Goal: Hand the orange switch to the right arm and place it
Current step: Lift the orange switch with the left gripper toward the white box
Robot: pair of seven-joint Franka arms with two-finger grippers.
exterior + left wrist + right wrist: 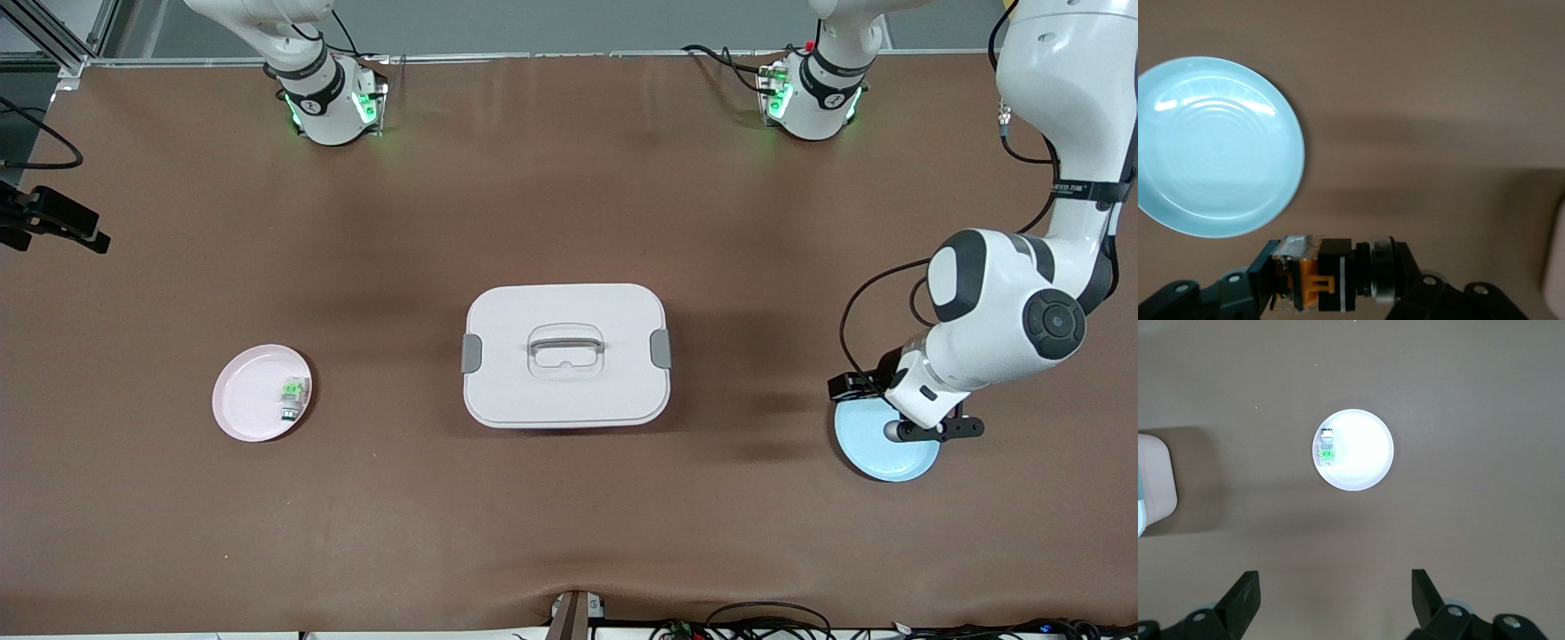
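My left gripper [1335, 277] is shut on the orange switch [1313, 273], a small black barrel part with orange marks and a silver collar, held crosswise between the fingers. In the front view the left gripper [933, 429] hangs low over the edge of the light blue plate [880, 458], which also shows in the left wrist view [1211, 147] and has nothing on it. My right gripper [1335, 583] is open and empty, high above the table and looking down on the pink plate [1365, 460]. The right gripper is at the left edge of the front view.
A small green-and-silver part [292, 396] lies on the pink plate [244, 409] toward the right arm's end of the table. A white lidded box with a handle [566, 356] stands in the middle, between the two plates.
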